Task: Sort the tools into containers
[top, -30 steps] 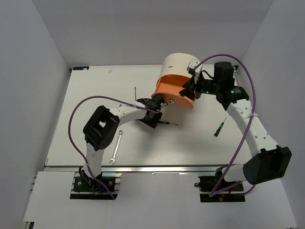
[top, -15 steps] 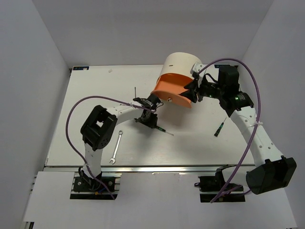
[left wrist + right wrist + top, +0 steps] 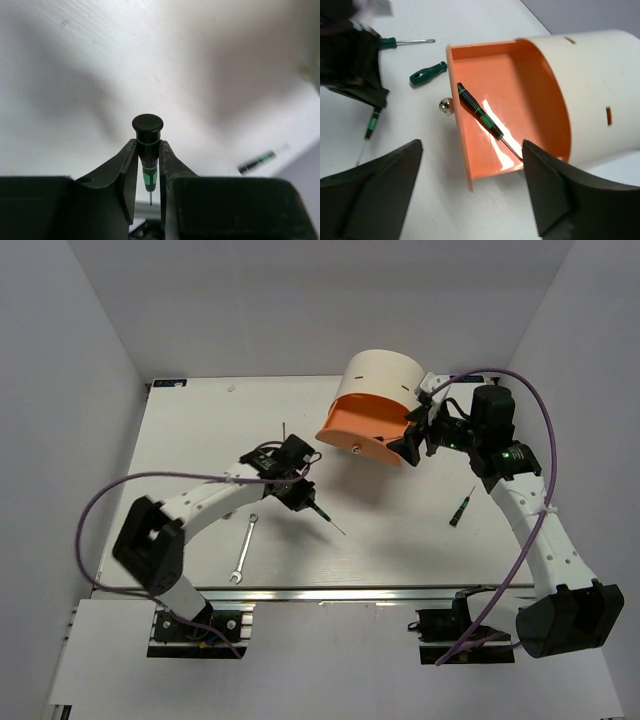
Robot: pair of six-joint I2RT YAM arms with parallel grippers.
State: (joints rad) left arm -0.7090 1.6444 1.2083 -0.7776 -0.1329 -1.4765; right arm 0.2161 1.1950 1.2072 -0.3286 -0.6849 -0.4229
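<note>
My left gripper (image 3: 303, 495) is shut on a green-and-black screwdriver (image 3: 326, 516), held off the table left of the drawer, tip pointing toward the near right. The left wrist view shows the handle (image 3: 147, 150) pinched between the jaws of that gripper (image 3: 148, 146). The orange drawer (image 3: 362, 428) stands pulled out of the cream cabinet (image 3: 384, 374). One green-and-black screwdriver (image 3: 479, 114) lies inside the drawer (image 3: 465, 150). My right gripper (image 3: 470, 200) is open and empty, hovering at the drawer's right side (image 3: 415, 438). The held screwdriver (image 3: 370, 125) also shows in the right wrist view.
Another screwdriver (image 3: 460, 508) lies on the table at the right. The silver wrench (image 3: 244, 550) lies near the front left. Two green-handled screwdrivers (image 3: 427, 73) (image 3: 405, 42) lie left of the drawer's knob (image 3: 446, 106). A thin dark tool (image 3: 284, 428) lies left of the cabinet.
My left arm has swung out left and drawn the gripper with its screwdriver away from the drawer front. My right gripper has shifted a little right along the drawer's side.
</note>
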